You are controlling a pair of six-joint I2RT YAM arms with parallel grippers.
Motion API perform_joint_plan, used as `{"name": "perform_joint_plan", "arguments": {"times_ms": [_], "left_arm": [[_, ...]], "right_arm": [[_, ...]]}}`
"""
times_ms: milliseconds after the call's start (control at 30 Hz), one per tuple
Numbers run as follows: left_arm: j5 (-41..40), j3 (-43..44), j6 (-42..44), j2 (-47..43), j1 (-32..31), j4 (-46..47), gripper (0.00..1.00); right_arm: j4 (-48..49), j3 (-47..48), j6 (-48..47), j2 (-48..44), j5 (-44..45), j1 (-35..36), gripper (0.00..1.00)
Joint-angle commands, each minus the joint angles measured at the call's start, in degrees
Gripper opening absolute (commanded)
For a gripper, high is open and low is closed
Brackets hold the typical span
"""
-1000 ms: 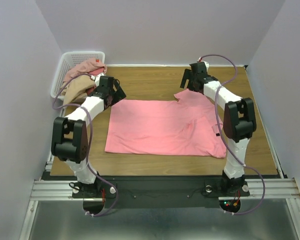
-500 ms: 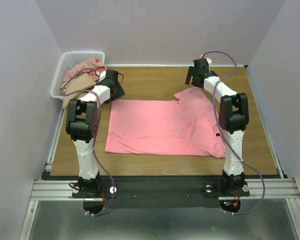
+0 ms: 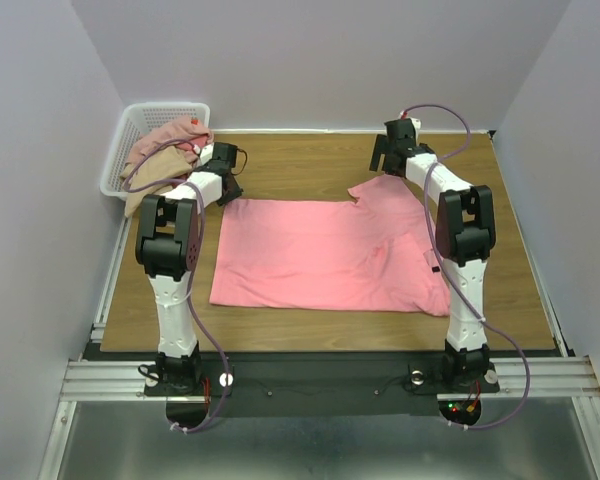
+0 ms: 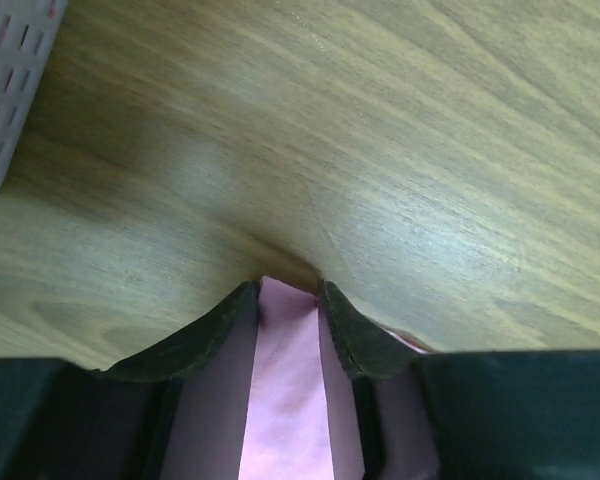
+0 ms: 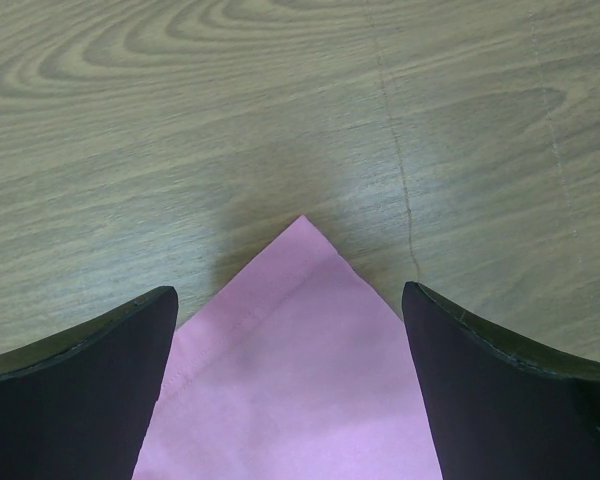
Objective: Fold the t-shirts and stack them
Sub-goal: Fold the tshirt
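Observation:
A bright salmon-pink t-shirt [image 3: 320, 255] lies spread flat on the wooden table. My left gripper [image 3: 227, 185] is at its far left corner. In the left wrist view the jaws [image 4: 288, 290] stand narrow, and pink fabric [image 4: 285, 400] fills the gap between both pads. My right gripper [image 3: 385, 165] hangs over the far right sleeve tip. It is open [image 5: 290, 300], with the pointed pink corner [image 5: 295, 380] lying between its wide-apart fingers and touching neither. More t-shirts [image 3: 165, 150], dusty pink and tan, are heaped in and over the basket.
A white lattice basket [image 3: 145, 125] stands at the far left corner of the table, close to my left gripper; its wall shows in the left wrist view as the basket [image 4: 5, 90]. Bare wood [image 3: 300, 165] lies beyond the shirt. Side walls close in the table.
My left arm reached forward to the shirt's far left corner and its jaws narrowed onto the fabric. My right gripper moved slightly farther out and stayed open.

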Motion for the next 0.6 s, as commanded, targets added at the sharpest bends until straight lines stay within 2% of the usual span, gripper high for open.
{"name": "perform_joint_plan", "arguments": {"times_ms": [0, 33, 67, 333, 567], "left_arm": [[0.79, -2.38, 0.22, -1.28, 0.31, -0.11, 0.30], [1.58, -2.91, 0.31, -1.46, 0.31, 0.25, 0.10], [1.76, -3.00, 0.66, -1.72, 0.31, 0.34, 0.00], [1.67, -4.32, 2.68, -5.85, 0.14, 2.89, 0.00], [2.64, -4.84, 4.00, -8.49, 0.05, 3.94, 0.00]], "right_arm": [[0.73, 3.51, -0.16, 0.51, 0.44, -0.41, 1.00], [0.73, 4.12, -0.25, 0.69, 0.71, -0.41, 1.00], [0.73, 4.39, -0.25, 1.04, 0.88, -0.41, 1.00], [0.82, 8.87, -1.30, 5.86, 2.38, -0.41, 0.99], [0.56, 10.90, -0.69, 9.39, 2.99, -0.41, 0.88]]}}
